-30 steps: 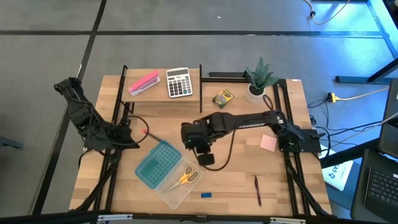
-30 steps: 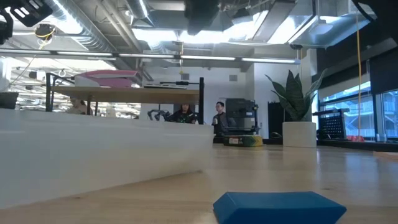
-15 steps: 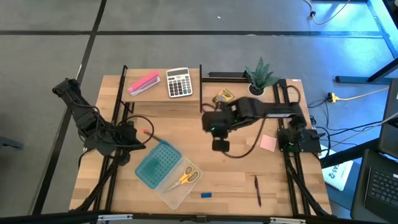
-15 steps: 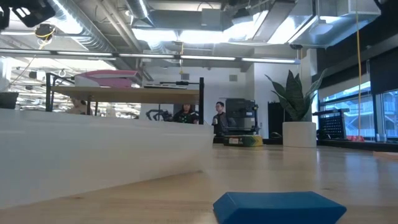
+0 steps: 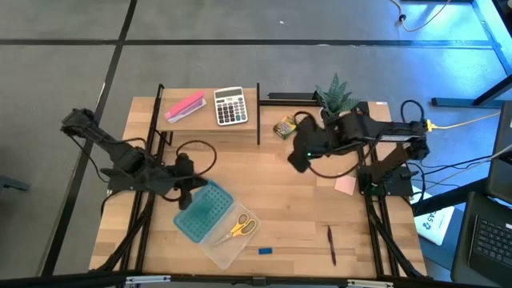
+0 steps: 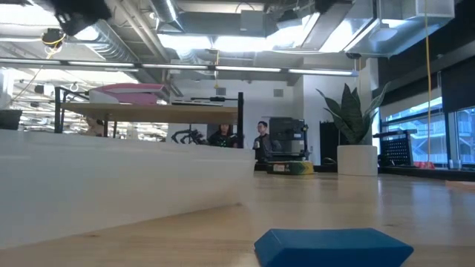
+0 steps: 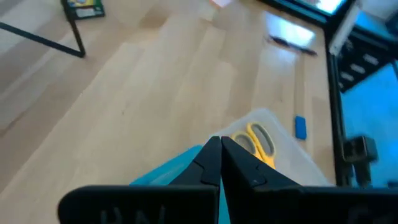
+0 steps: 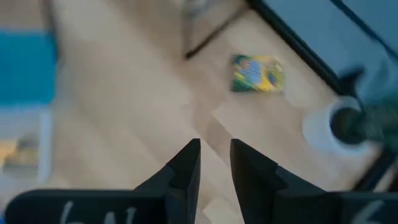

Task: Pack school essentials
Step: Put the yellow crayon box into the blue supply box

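The yellow-handled scissors lie in a clear container next to its teal part. The crayon box lies flat near the table's far edge. The blue eraser and the dark-red pen lie near the front edge. My left gripper is shut, with nothing between its fingers, at the teal part's far-left corner. My right gripper hangs in the air on the near side of the crayon box. It is open by a narrow gap, with nothing in it.
A grey calculator and a pink block sit at the far edge. A potted plant stands at the far right. A pink note lies below the right arm. Black frame rails stand on the table.
My right gripper has left the spot above the container, risen and swung toward the table's far right, rolling as it went. It now hangs near the crayon box. My left gripper has moved toward the table's right, up to the container's teal part.
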Controlling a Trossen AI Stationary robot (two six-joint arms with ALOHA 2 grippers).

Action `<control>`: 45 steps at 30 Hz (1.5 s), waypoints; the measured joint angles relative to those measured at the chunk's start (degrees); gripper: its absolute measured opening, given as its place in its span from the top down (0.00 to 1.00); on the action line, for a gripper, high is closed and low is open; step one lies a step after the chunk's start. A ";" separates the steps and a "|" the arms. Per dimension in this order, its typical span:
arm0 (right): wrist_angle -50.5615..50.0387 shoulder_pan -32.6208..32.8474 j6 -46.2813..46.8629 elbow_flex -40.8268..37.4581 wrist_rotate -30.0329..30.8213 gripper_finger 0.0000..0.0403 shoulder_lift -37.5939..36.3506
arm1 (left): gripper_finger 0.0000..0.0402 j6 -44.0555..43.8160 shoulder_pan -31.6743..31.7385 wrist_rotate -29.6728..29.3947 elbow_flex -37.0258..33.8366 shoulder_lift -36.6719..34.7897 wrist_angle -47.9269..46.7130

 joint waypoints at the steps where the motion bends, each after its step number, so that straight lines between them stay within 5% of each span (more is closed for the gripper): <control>1: 0.11 -0.18 3.60 -1.61 1.10 0.78 -0.90 | 1.00 0.11 1.09 -0.03 0.00 0.61 0.86; 8: 1.15 -1.23 18.34 -8.92 5.64 0.78 -2.91 | 1.00 14.82 7.04 0.48 0.00 4.39 9.11; 20: 19.46 -6.46 24.97 -20.23 7.76 0.78 -2.91 | 1.00 16.04 12.00 0.57 0.02 6.82 14.29; 33: 50.59 -20.40 12.17 -39.66 8.59 0.78 -2.89 | 1.00 16.08 13.70 0.55 0.02 6.72 16.18; 45: 75.17 -27.71 0.42 -55.07 2.40 0.78 -2.85 | 1.00 16.10 13.70 0.53 0.02 6.72 16.18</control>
